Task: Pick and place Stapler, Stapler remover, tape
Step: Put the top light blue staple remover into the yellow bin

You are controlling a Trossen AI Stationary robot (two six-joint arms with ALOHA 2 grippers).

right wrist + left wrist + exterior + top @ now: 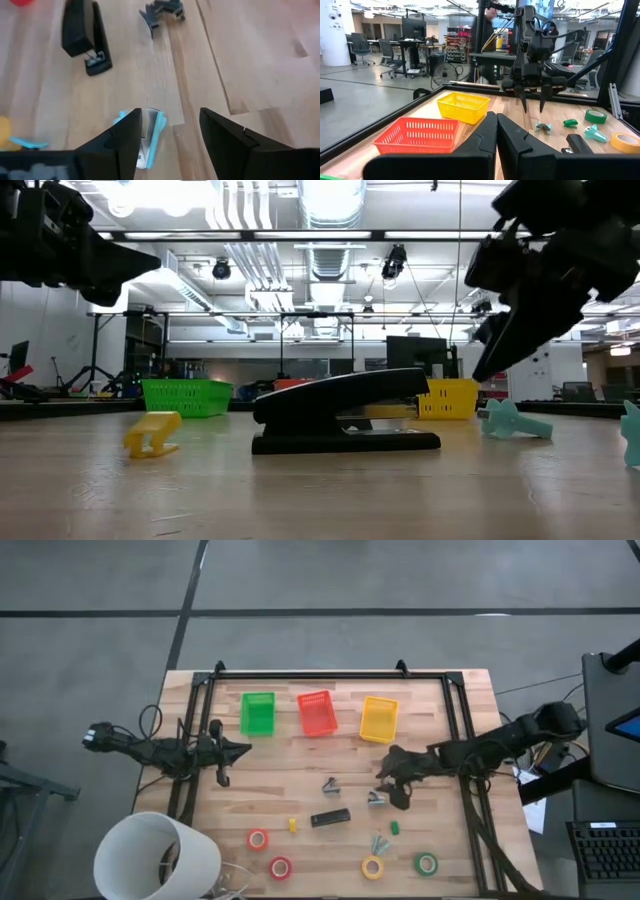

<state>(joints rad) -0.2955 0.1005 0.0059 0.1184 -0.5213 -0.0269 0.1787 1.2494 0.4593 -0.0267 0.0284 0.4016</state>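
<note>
While both arms are off the wood, the layout reads as below, all places given rel. to the stapler.

Stapler (pixel 330 817): black bar, flat on the table (pixel 300 755) near mid-board, not held; the low view shows it side-on, upright on its base.
Staple removers: dark one (pixel 330 784) just beyond the stapler toward the baskets; pale blue one (pixel 376 799) beside it toward the right arm; one more blue one (pixel 379 843) on the near side, by the yellow tape.
Tape: two red-orange rolls (pixel 258 839) and (pixel 281 867) on the near side toward the left arm; yellow roll (pixel 373 867) and green roll (pixel 427 863) on the near side toward the right arm. All lie flat, apart from each other.
Small blocks: yellow (pixel 292 826) just beside the stapler on the left-arm side; green (pixel 394 828) on the other side.
Baskets: green (pixel 258 712), red (pixel 316 712), yellow (pixel 379 718), in a row well beyond the stapler.
Right gripper (pixel 392 789): near the stapler, over the pale blue remover; fingers spread wide, holding nothing; the wrist view shows the remover between the tips, below them.
Left gripper (pixel 240 749): well away at the board's left edge, by the green basket; fingers closed together, empty.
White cylinder (pixel 155 858): off the near left corner.
</note>
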